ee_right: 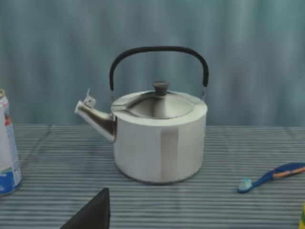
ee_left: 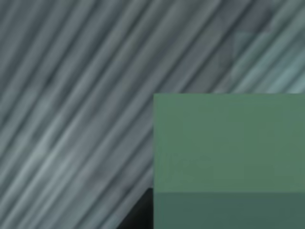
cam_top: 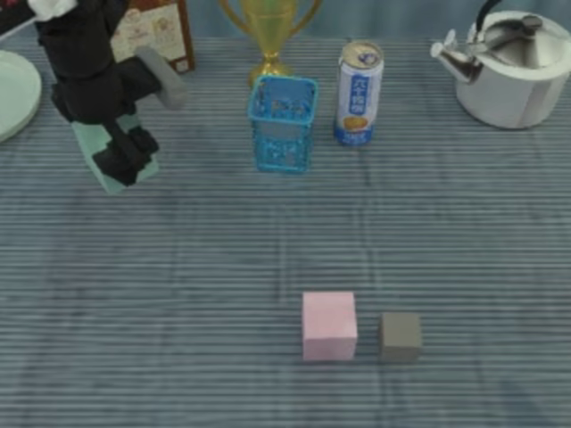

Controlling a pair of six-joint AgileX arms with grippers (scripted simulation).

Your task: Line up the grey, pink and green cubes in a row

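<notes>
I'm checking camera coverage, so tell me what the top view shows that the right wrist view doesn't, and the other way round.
Only the top view shows the left end effector over the green cube at the table's left, the pink cube beside the grey cube, the blue basket, trophy and plate. Only the right wrist view shows a blue toothbrush. Both show the kettle and the can on the striped cloth.

Matte cubes [cam_top: 329,325] rest on ribbed striped cloth [cam_top: 178,294], the kettle [ee_right: 159,138] brushed metal, the basket [cam_top: 283,123] seemingly plastic mesh.
</notes>
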